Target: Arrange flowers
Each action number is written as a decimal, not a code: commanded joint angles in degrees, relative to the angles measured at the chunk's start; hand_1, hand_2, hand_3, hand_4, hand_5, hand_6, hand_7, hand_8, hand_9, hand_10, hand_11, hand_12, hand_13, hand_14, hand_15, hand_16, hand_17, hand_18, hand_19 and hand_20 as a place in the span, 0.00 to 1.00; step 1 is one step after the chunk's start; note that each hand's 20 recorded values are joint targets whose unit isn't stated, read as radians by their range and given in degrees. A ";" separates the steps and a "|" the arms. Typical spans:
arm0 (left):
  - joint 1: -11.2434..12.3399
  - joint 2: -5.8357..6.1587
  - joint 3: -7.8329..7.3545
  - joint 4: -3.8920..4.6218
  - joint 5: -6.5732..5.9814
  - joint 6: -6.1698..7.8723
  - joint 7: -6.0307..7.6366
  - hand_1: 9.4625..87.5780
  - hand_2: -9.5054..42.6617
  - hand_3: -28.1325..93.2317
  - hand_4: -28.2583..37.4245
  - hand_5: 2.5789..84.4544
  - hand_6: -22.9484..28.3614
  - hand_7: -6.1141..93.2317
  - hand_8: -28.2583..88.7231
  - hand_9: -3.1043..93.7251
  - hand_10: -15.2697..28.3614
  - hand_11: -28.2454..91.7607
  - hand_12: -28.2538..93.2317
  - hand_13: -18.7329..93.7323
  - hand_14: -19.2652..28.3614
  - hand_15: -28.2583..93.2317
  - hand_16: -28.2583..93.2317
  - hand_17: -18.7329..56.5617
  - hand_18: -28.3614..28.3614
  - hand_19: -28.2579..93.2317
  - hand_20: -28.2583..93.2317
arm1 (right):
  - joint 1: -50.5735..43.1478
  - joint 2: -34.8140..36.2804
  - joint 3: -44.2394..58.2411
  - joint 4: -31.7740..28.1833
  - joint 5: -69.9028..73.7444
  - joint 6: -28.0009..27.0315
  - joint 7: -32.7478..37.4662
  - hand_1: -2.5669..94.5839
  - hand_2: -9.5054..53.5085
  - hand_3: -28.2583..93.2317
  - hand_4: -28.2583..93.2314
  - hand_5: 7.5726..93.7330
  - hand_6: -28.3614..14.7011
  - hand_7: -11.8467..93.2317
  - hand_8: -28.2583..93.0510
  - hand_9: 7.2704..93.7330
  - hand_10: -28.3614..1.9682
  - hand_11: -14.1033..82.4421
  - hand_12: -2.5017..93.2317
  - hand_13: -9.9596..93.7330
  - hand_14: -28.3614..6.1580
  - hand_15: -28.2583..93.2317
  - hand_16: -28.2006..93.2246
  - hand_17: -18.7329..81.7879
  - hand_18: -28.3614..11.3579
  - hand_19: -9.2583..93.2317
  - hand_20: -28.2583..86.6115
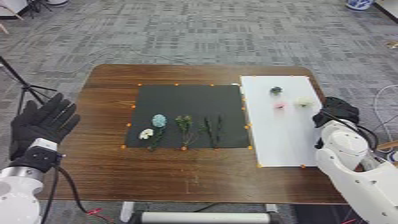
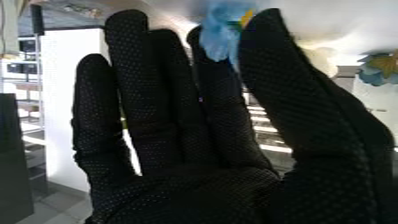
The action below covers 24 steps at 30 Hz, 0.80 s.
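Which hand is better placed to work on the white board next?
Likely the right hand, by the white board near the cream flower; the left hand is by the table's left edge.

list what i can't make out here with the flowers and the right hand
- Blue flower's stem: right wrist view, hidden by the right hand.
- Whether that hand holds it: right wrist view, hidden where they overlap.
- Rest of the other blue flower: right wrist view, cut off by the edge.
- Pink flower's petals: head view, too small.
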 commanded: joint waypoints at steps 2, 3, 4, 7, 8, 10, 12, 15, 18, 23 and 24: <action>1.23 -0.37 -0.56 -0.64 -0.15 -0.42 0.36 0.22 0.48 0.79 0.00 0.48 0.61 0.18 0.16 0.36 0.70 0.38 0.28 0.36 0.69 0.40 0.17 0.16 0.71 0.47 0.29 | -1.40 0.51 0.30 -0.39 -2.06 2.85 -0.34 0.58 0.00 0.81 0.00 0.73 0.65 0.31 0.22 0.78 0.60 0.29 0.26 0.71 0.58 0.58 0.44 0.47 0.11 0.87 0.46; 1.32 -0.40 -0.66 -0.66 -0.07 -0.42 0.39 0.22 0.48 0.79 0.00 0.48 0.61 0.18 0.16 0.36 0.70 0.38 0.28 0.36 0.69 0.39 0.17 0.16 0.71 0.47 0.29 | -1.42 0.47 0.18 -0.32 -2.45 3.56 -0.49 0.59 0.00 0.80 0.00 0.75 0.65 0.33 0.22 0.82 0.64 0.26 0.30 0.72 0.61 0.57 0.46 0.47 0.12 0.87 0.46; 1.37 -0.33 -0.66 -0.64 -0.19 -0.44 0.69 0.22 0.48 0.79 0.00 0.48 0.61 0.18 0.16 0.36 0.70 0.38 0.28 0.36 0.69 0.39 0.17 0.16 0.71 0.47 0.29 | -1.51 0.52 0.06 -0.40 -2.66 4.52 -0.60 0.60 0.00 0.80 0.00 0.76 0.66 0.34 0.23 0.83 0.65 0.24 0.33 0.72 0.61 0.57 0.47 0.48 0.12 0.87 0.47; 1.88 -0.37 -0.84 -0.75 -0.19 -0.58 1.24 0.22 0.48 0.79 0.00 0.48 0.61 0.18 0.16 0.35 0.69 0.38 0.28 0.36 0.69 0.39 0.17 0.16 0.71 0.47 0.29 | -1.97 0.51 0.06 -1.44 -3.86 6.53 -1.33 0.62 0.00 0.80 0.00 0.79 0.68 0.39 0.24 0.88 0.68 0.22 0.37 0.74 0.65 0.55 0.49 0.48 0.12 0.87 0.48; 1.73 -0.28 -0.70 -0.64 -0.10 -0.66 1.19 0.22 0.48 0.79 0.00 0.48 0.61 0.17 0.16 0.35 0.69 0.38 0.28 0.36 0.69 0.39 0.17 0.16 0.71 0.47 0.29 | -2.63 0.58 0.64 -2.67 -3.78 6.14 -1.16 0.62 0.00 0.80 0.00 0.79 0.68 0.39 0.24 0.89 0.69 0.22 0.38 0.74 0.65 0.55 0.50 0.49 0.12 0.87 0.48; 1.71 0.01 -0.09 -0.48 0.24 -0.56 1.71 0.22 0.48 0.79 0.00 0.48 0.61 0.17 0.16 0.35 0.69 0.38 0.28 0.36 0.69 0.39 0.17 0.16 0.71 0.47 0.29 | -2.86 0.31 1.15 -4.60 -3.23 5.91 -1.20 0.62 0.00 0.80 0.00 0.80 0.69 0.40 0.25 0.90 0.69 0.23 0.39 0.75 0.66 0.55 0.50 0.50 0.13 0.88 0.48; 0.64 0.45 1.38 0.20 0.65 -1.08 0.68 0.22 0.48 0.79 0.00 0.48 0.61 0.17 0.16 0.35 0.69 0.38 0.28 0.35 0.67 0.39 0.17 0.17 0.70 0.46 0.29 | -3.27 0.32 1.56 -6.75 -3.78 6.90 -1.54 0.63 0.00 0.80 0.00 0.81 0.68 0.40 0.25 0.91 0.69 0.23 0.41 0.76 0.66 0.55 0.52 0.51 0.14 0.88 0.49; -0.90 0.41 3.25 0.89 -0.28 -2.08 1.15 0.21 0.50 0.77 0.00 0.47 0.60 0.16 0.16 0.35 0.69 0.37 0.27 0.33 0.64 0.37 0.17 0.17 0.69 0.45 0.29 | -3.59 0.32 1.92 -10.62 -3.59 7.42 -2.70 0.62 0.00 0.81 0.00 0.81 0.68 0.40 0.26 0.91 0.69 0.23 0.41 0.76 0.67 0.55 0.52 0.51 0.13 0.88 0.50; -1.78 0.44 4.07 1.08 0.20 -0.83 2.47 0.21 0.51 0.77 0.00 0.47 0.60 0.16 0.16 0.34 0.68 0.36 0.27 0.32 0.63 0.36 0.17 0.17 0.68 0.44 0.29 | -3.10 0.13 0.86 -13.86 -4.09 8.67 -4.71 0.62 0.00 0.82 0.00 0.81 0.67 0.40 0.26 0.91 0.69 0.23 0.41 0.76 0.67 0.54 0.53 0.51 0.14 0.88 0.50; -0.80 0.58 2.98 0.85 -0.03 0.27 3.74 0.21 0.53 0.75 0.00 0.46 0.59 0.15 0.16 0.32 0.66 0.36 0.27 0.30 0.60 0.35 0.17 0.17 0.67 0.44 0.29 | -1.01 -1.72 -1.96 -18.25 -0.18 9.22 -9.77 0.62 0.00 0.82 0.00 0.81 0.67 0.40 0.27 0.91 0.69 0.22 0.41 0.76 0.66 0.54 0.53 0.51 0.14 0.88 0.50; -0.73 0.42 2.85 0.83 0.04 0.61 3.76 0.21 0.53 0.74 0.00 0.46 0.59 0.15 0.16 0.32 0.66 0.36 0.27 0.30 0.60 0.35 0.17 0.17 0.67 0.44 0.29 | 0.36 -2.29 -3.54 -18.46 0.05 9.22 -10.18 0.62 0.00 0.82 0.00 0.81 0.66 0.40 0.27 0.91 0.69 0.22 0.41 0.76 0.66 0.54 0.53 0.51 0.14 0.88 0.50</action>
